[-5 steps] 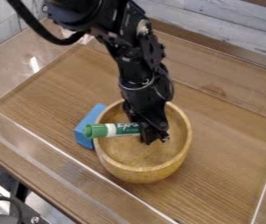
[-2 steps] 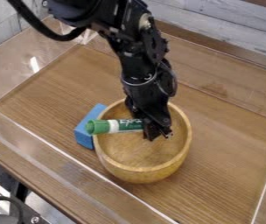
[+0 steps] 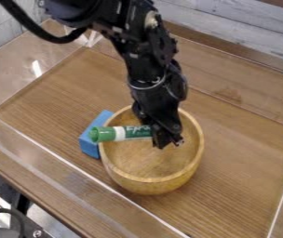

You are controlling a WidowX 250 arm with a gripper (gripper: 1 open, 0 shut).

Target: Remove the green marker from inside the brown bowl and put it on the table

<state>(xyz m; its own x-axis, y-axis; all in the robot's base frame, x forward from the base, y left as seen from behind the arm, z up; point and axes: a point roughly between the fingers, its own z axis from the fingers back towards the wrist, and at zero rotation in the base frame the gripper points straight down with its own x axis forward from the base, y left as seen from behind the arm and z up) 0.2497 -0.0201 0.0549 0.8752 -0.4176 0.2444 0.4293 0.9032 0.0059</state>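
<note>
Green marker [image 3: 123, 133]: white lettering on green label. It lies about level above the brown bowl's [image 3: 153, 172] left rim, cap pointing left. Gripper [image 3: 164, 136] clamped on its right end, over the bowl. Blue block [image 3: 96, 131] just left of the bowl, on the table [image 3: 57, 93].

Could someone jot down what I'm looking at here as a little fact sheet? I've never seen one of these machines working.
Setting: wooden table with clear walls around it
Machine: one black arm reaching down from the top of the picture
End effector: shut on the marker
Marker: white with a green cap, held roughly level, cap end sticking out over the bowl's left rim
Bowl: round, light wood, nothing else seen inside
Other item: blue block on the table, against the bowl's left side
Job status: marker not yet on the table
</note>
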